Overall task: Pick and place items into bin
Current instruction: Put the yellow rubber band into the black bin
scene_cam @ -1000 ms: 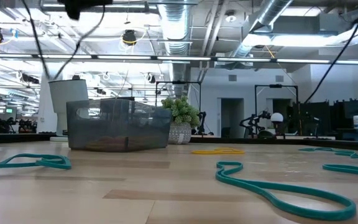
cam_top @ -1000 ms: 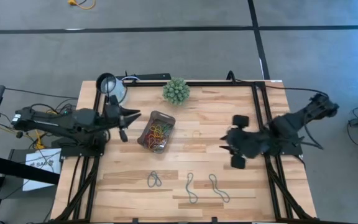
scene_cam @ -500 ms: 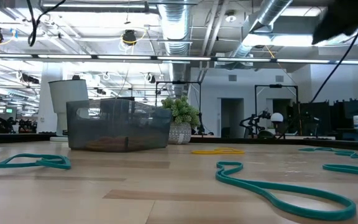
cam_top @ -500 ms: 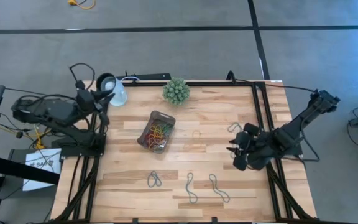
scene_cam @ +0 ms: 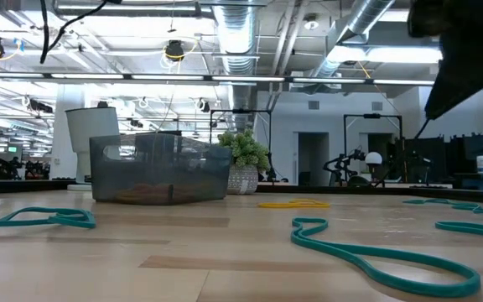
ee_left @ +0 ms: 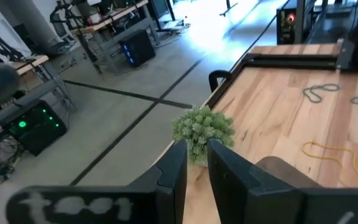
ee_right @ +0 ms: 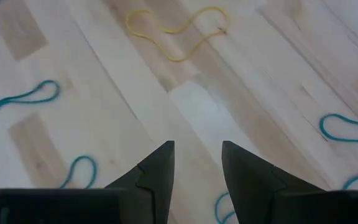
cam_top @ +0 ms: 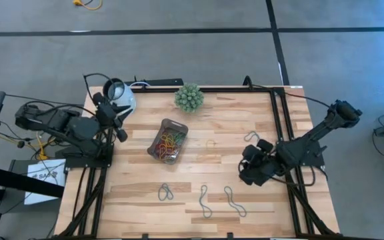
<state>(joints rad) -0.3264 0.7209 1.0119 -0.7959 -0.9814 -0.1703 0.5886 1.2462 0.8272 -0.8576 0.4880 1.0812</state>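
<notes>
High view: right claw (cam_top: 252, 168), jaws apart and empty, hangs right of centre over loose bands, likely choosing one; bin (cam_top: 167, 140) sits centre; left claw (cam_top: 120, 123), partly open, empty, waits upper left

Yellow band on the wood (cam_top: 245, 113) between bin (cam_top: 167, 141) and right gripper (cam_top: 251, 171); plant ball (cam_top: 189, 97) behind the bin.

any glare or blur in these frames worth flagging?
Low view: the ceiling lights are bright, and the nearest teal loop looms large against the bin behind it. Left wrist view: daylight washes out the floor beyond the plant ball. Right wrist view: a pale sheen on the table near the yellow loop.
</notes>
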